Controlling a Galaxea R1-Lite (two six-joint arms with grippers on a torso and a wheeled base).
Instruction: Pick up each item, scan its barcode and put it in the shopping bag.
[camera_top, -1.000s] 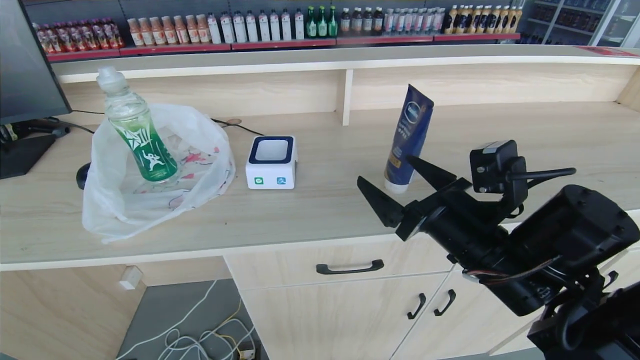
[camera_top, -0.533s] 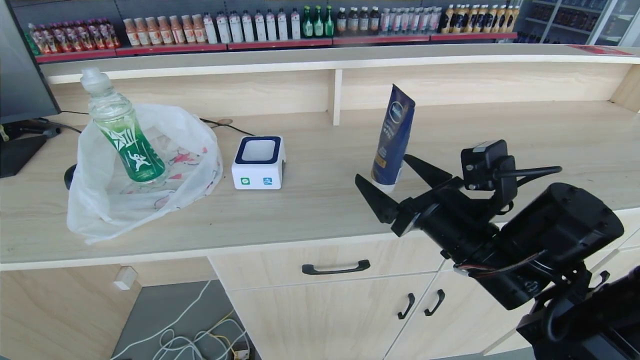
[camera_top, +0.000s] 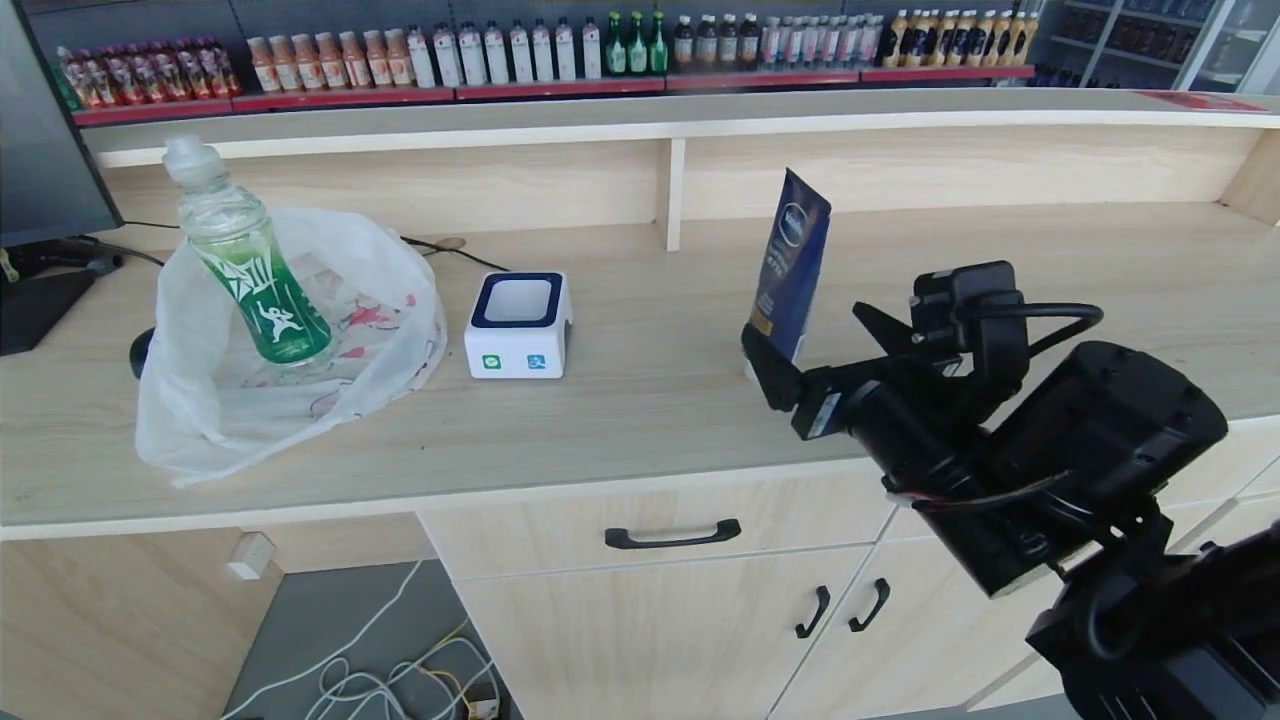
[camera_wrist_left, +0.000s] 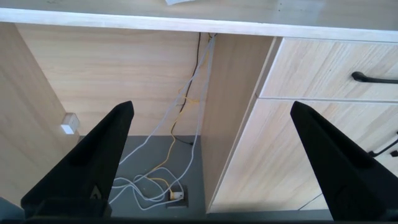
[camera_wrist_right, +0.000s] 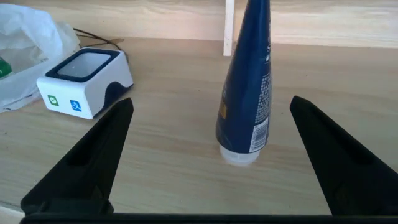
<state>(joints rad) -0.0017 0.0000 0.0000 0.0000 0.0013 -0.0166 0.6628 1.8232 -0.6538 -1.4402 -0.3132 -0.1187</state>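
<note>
Standing cap-down on the worktop (camera_top: 640, 410), the blue tube (camera_wrist_right: 247, 93) lies just ahead of the right end effector (camera_wrist_right: 211, 106), jaws apart. Recommend advancing level, centring on the lower body, closing gently to avoid tipping or squeezing

A dark blue tube (camera_top: 790, 262) with a white cap stands upright, cap down, on the desk (camera_top: 620, 420), well to the right of the white barcode scanner (camera_top: 518, 325), which has a dark-blue frame around its top window. Just beside the scanner on its left lies the translucent white shopping bag (camera_top: 200, 430), crumpled and open-mouthed. Inside the bag a clear bottle (camera_top: 255, 280) with a green label and pale cap stands slightly tilted.
</note>
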